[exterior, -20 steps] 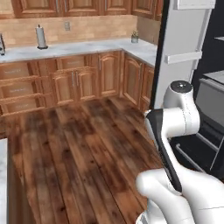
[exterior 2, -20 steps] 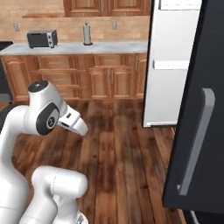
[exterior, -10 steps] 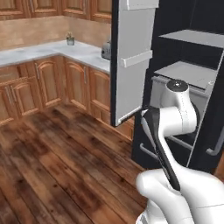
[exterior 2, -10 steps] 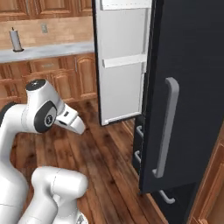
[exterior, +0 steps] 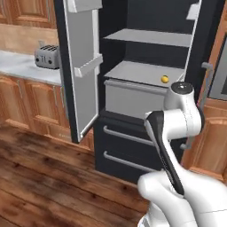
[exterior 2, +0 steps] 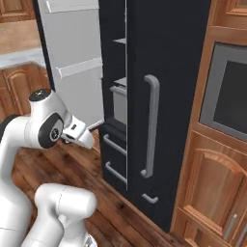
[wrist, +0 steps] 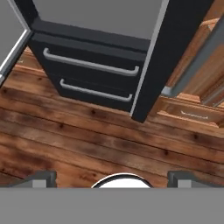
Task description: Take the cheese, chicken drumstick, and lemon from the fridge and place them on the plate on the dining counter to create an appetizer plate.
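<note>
The fridge (exterior: 146, 57) stands in front of me, tall and black, with its left door (exterior: 82, 66) swung open and light grey shelves inside. On the lower shelf, near its right end, lies a small rounded yellow thing, the lemon (exterior: 165, 79) by its look. Cheese, chicken drumstick, plate and dining counter are out of view. My arm is folded close to the base. My gripper (wrist: 112, 178) points down at the wood floor before the fridge drawers (wrist: 89, 65); it is open, the fingertips (wrist: 41, 177) far apart with nothing between them.
The fridge's right door (exterior 2: 164, 96) with its grey bar handle (exterior 2: 150, 125) is seen at an angle. A wall oven (exterior 2: 226, 91) in wooden cabinets stands to the right. A toaster (exterior: 46, 56) sits on the wall counter to the left. Wood floor (exterior: 44, 186) lies below.
The whole picture has swung from the wall cabinets to the open fridge, which now stands closer: the base has moved. The arm's folded pose and the open gripper look the same.
</note>
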